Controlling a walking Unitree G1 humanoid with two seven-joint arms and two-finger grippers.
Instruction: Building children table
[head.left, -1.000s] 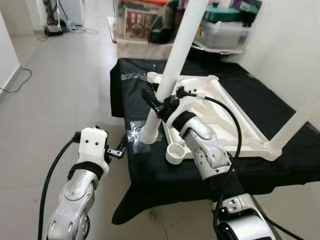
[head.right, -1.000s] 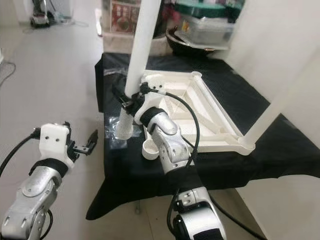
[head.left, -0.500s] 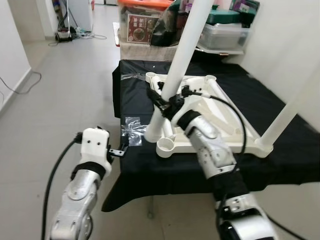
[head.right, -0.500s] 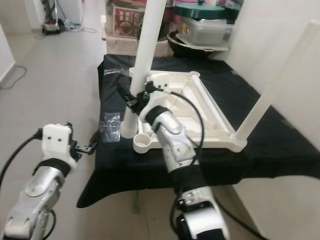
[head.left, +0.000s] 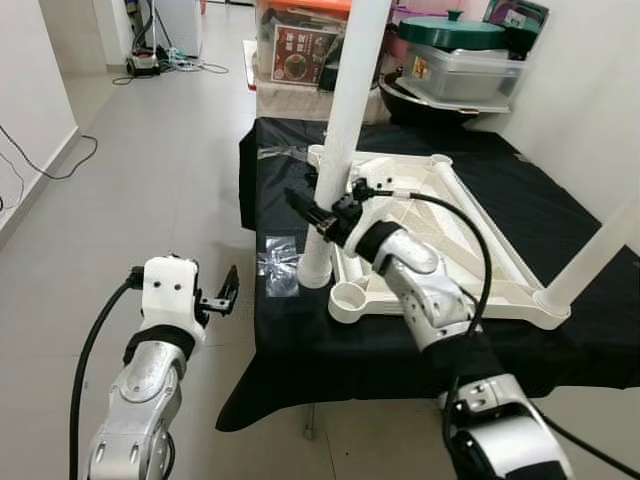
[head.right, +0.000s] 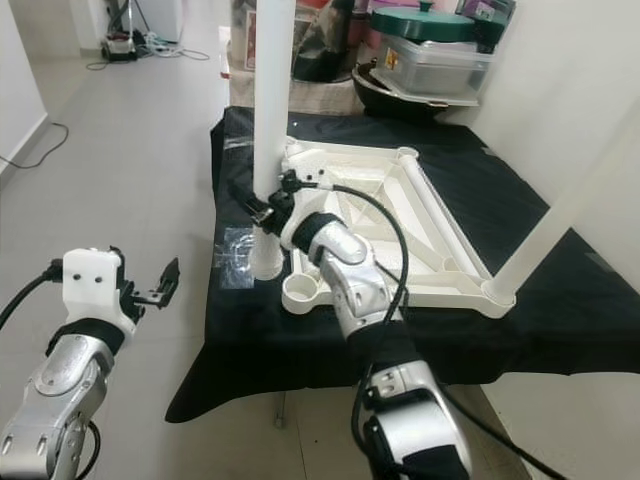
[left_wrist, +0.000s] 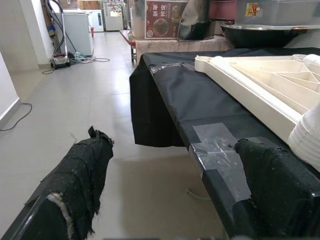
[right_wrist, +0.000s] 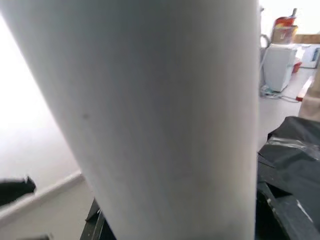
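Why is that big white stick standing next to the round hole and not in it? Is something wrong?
Yes, it looks off. The white table leg stands on the black cloth beside the upside-down tabletop, just outside its empty corner socket. The right gripper holds the leg, so it is not fitted yet.

An upturned white plastic children's table top (head.left: 440, 235) lies on a black-draped low platform (head.left: 580, 330). The right gripper (head.left: 318, 212) clasps a tall white cylindrical leg (head.left: 345, 130) at the top's near-left corner, apparently standing just outside an empty round socket (head.left: 350, 298). The left gripper (head.left: 228, 292) hangs open over the grey tiled floor (head.left: 150, 180).
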